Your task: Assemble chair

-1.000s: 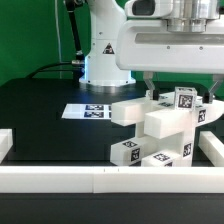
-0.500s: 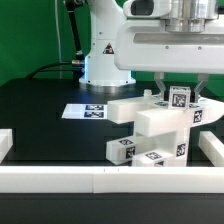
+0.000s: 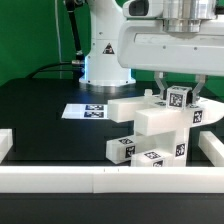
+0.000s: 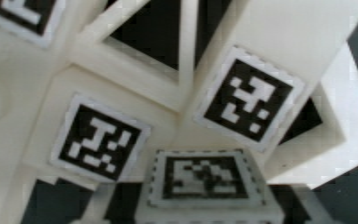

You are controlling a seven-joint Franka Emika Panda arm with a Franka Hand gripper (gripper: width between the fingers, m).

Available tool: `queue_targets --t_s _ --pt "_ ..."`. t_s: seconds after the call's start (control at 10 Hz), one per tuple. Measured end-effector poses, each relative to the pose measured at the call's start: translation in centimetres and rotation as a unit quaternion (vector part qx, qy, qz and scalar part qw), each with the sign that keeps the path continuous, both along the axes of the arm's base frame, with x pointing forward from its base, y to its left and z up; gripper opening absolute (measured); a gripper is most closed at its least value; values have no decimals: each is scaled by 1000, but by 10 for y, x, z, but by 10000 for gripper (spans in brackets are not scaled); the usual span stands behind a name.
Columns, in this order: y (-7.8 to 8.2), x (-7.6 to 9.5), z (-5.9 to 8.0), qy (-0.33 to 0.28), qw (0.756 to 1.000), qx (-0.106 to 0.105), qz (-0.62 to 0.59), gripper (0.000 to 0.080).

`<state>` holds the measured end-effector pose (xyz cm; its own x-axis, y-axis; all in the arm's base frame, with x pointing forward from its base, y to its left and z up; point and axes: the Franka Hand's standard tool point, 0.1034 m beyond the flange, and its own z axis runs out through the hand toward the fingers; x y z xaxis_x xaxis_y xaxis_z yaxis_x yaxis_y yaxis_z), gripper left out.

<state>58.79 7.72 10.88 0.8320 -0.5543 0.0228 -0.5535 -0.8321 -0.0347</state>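
The chair is a cluster of chunky white tagged parts [image 3: 158, 132] stacked at the exterior view's right, resting on the black table. On top of the cluster sits a small white block with a square tag [image 3: 180, 97]. My gripper [image 3: 179, 101] hangs straight down over it, shut on this block with a finger on each side. In the wrist view the same tagged block [image 4: 202, 172] fills the space between the jaws of my gripper [image 4: 202, 195]. Beyond it lie larger white chair parts with tags [image 4: 252, 95].
The marker board [image 3: 88, 111] lies flat on the table toward the exterior view's left, in front of the robot base [image 3: 105, 65]. A low white wall [image 3: 90, 180] runs along the front, with short wall pieces at the left [image 3: 4, 141] and right [image 3: 213, 150].
The gripper stood open around the top block a second ago and has closed on it. The block has shifted slightly and now sits straighter between the fingers.
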Motion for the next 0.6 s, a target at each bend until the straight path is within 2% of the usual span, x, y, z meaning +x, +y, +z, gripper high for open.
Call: queue_targets --t_s 0.3,0.6 --pt "0 0 0 2 996 4 -87 271" --pt "2 0 0 4 979 9 -202 271"
